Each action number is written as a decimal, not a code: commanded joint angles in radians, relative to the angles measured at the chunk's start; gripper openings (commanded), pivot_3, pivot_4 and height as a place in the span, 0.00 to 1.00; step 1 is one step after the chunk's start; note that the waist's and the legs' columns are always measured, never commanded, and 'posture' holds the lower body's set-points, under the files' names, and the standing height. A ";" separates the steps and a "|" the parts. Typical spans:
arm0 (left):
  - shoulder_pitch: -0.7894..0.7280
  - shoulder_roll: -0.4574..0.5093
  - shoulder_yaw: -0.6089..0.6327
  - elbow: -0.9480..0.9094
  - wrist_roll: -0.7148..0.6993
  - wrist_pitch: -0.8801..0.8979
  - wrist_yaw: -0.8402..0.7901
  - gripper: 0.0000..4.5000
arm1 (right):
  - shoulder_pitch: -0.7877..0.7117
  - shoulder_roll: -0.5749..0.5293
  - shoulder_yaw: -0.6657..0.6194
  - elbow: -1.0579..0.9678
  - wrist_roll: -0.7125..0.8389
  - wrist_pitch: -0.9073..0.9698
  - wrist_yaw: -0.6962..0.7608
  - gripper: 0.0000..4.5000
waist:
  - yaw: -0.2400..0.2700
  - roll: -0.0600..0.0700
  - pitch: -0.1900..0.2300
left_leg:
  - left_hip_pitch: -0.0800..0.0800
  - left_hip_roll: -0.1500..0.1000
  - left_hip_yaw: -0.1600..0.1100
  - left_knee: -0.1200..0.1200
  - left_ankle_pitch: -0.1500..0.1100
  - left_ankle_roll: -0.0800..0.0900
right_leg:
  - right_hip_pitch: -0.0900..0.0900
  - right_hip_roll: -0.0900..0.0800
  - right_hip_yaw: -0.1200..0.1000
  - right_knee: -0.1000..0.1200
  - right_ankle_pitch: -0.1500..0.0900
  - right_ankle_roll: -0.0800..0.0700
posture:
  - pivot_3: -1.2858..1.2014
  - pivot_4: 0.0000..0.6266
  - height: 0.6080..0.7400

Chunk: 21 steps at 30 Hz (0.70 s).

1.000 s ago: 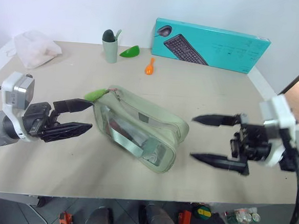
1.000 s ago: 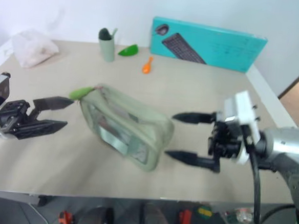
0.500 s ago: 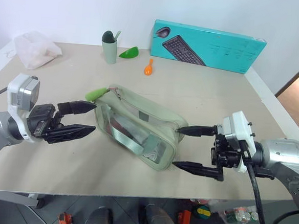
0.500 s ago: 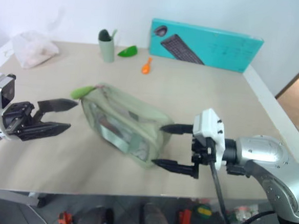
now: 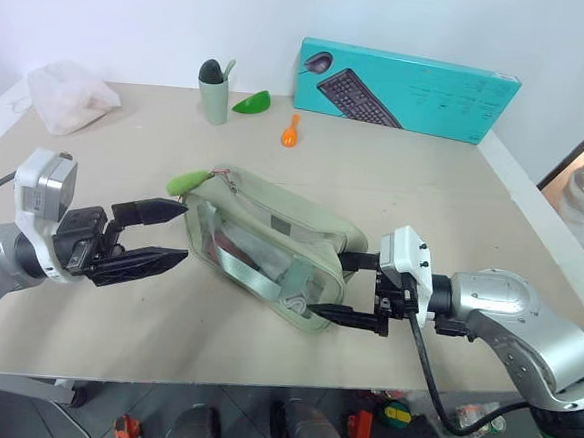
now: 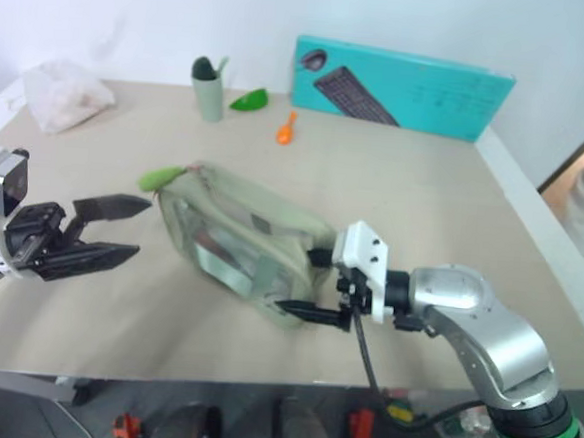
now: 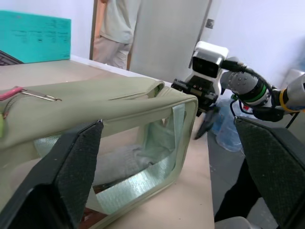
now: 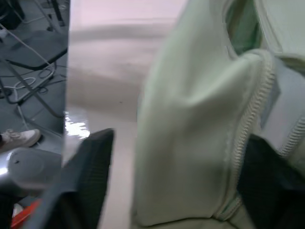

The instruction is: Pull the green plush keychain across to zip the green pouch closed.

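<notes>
Beige tabletop [image 5: 444, 190], white wall behind; teal keyboard box [image 5: 411, 87] and a grey-green cup [image 5: 215, 91] stand at the far edge. Green pouch [image 5: 270, 246] lies mid-table, clear window toward the robot. Green plush keychain [image 5: 187, 183] sticks out at the pouch's left end, so the zip looks unpulled.

Right gripper [image 5: 352, 286]: fingers [image 5: 343, 314] spread and straddling the pouch's right end, one high, one low; whether they press the fabric yet, cannot tell. Wrist level, forearm reaching in from the right.

Left gripper [image 5: 161, 234]: fingers [image 5: 152, 209] spread, empty, tips just beside the pouch's left end and a little below the keychain. Arm comes in from the left, pointing right.

Judgement: clamp the right end firmly first as an anchor. Then lift the left tips slightly onto the plush, pinch near the pull, and draw straight along the zip line.
</notes>
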 commanded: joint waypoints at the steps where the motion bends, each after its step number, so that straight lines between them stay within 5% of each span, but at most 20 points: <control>1: 0.019 -0.003 0.048 -0.040 -0.023 -0.020 0.016 1.00 | -0.029 0.014 -0.008 0.031 -0.034 -0.046 0.013 0.49 | 0.000 0.000 0.000 | 0.000 0.000 0.000 0.000 0.000 0.000 | 0.000 0.000 0.000 0.000 0.000 0.000 | 0.52 0.24 1.00; 7: 0.022 -0.003 0.053 -0.037 -0.030 -0.025 0.030 1.00 | -0.031 -0.002 -0.011 0.072 -0.071 -0.114 0.089 0.02 | 0.000 0.000 0.000 | 0.000 0.000 0.000 0.000 0.000 0.000 | 0.000 0.000 0.000 0.000 0.000 0.000 | 0.52 0.24 1.00; 15: 0.014 -0.005 0.090 0.014 -0.053 -0.026 0.050 1.00 | -0.107 -0.029 -0.018 0.204 -0.168 -0.254 0.196 0.01 | 0.000 0.000 0.000 | 0.000 0.000 0.000 0.000 0.000 0.000 | 0.000 0.000 0.000 0.000 0.000 0.000 | 0.52 0.24 1.00; 21: -0.015 -0.020 0.127 0.062 -0.113 -0.006 0.091 1.00 | -0.301 -0.017 0.020 0.419 -0.238 -0.425 0.355 0.01 | -0.001 0.000 0.001 | 0.000 0.000 0.002 0.000 0.000 0.000 | -0.002 0.001 0.001 0.000 0.000 0.000 | 0.52 0.24 1.00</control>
